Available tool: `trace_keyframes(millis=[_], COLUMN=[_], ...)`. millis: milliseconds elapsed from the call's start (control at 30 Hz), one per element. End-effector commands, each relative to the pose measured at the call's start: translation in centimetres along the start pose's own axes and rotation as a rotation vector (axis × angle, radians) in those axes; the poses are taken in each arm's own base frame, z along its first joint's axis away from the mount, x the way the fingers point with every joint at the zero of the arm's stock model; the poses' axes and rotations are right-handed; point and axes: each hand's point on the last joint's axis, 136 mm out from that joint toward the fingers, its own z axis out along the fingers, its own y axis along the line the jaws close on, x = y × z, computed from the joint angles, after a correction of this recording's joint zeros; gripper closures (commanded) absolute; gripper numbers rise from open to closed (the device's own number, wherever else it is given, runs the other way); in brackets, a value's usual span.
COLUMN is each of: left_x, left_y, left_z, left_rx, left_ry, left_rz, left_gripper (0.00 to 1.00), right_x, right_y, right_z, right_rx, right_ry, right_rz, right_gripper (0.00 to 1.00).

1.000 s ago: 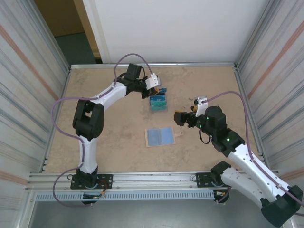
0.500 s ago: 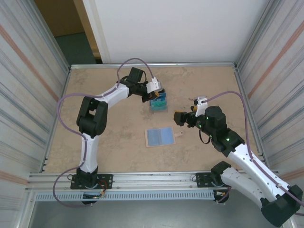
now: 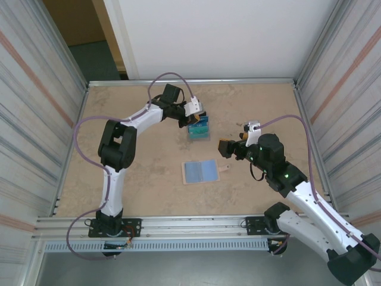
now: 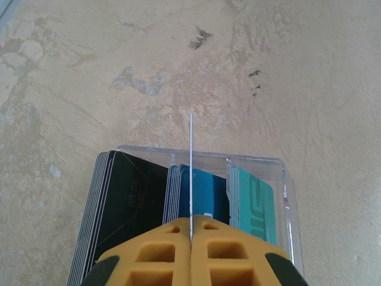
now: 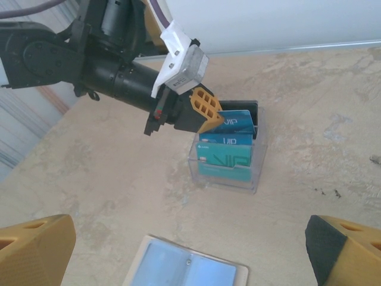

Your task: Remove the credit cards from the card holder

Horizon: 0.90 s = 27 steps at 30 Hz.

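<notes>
A credit card (image 4: 191,167) is pinched edge-on by the left claw (image 4: 190,229) over a clear tray (image 4: 286,196); the right claw (image 3: 225,148) is spread wide.
The card should be lowered upright, straight into the middle slot (image 4: 208,162), where the blue cards are stacked.

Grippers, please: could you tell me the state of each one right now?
Left gripper: closed on a credit card, edge-on.
Right gripper: open, holding nothing.

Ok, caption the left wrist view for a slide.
Left gripper, shut on one card seen edge-on, poised over a clear box of black, blue and teal cards.
</notes>
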Motion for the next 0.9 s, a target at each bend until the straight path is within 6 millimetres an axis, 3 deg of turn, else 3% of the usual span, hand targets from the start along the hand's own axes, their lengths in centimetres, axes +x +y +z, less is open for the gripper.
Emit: trace_keyframes(millis=[0,167,333,533,833,867], left_x=[0.3,0.8,0.5,-0.2,-4.2,-4.7], left_y=[0.7,0.8,0.8,0.8,-0.3,-0.6], left_z=[0.1,0.2,-0.3,-1.2,-4.2,-4.7], left_rx=[-0.008,-0.012,-0.019,-0.036,-0.083,-0.093], left_ry=[0.009,0.025,0.029,0.029,-0.011,-0.019], left_rz=[0.010,0.003,0.001,0.012,0.068,0.072], left_gripper=[1.00,1.00,0.79,0.78,0.77,0.73], right_x=[-0.4,-0.2,-0.1,0.1,1.1,1.4], right_y=[-0.2,-0.2,-0.3,-0.3,-0.8,-0.9], right_z=[-0.3,-0.3,-0.3,-0.1,1.0,1.2], right_rx=[0.006,0.005,0.007,0.010,0.058,0.069], right_ry=[-0.026,-0.020,-0.017,-0.003,0.066,0.083], right_rz=[0.028,0.029,0.029,0.031,0.045,0.040], right_gripper=[0.01,0.01,0.01,0.01,0.01,0.01])
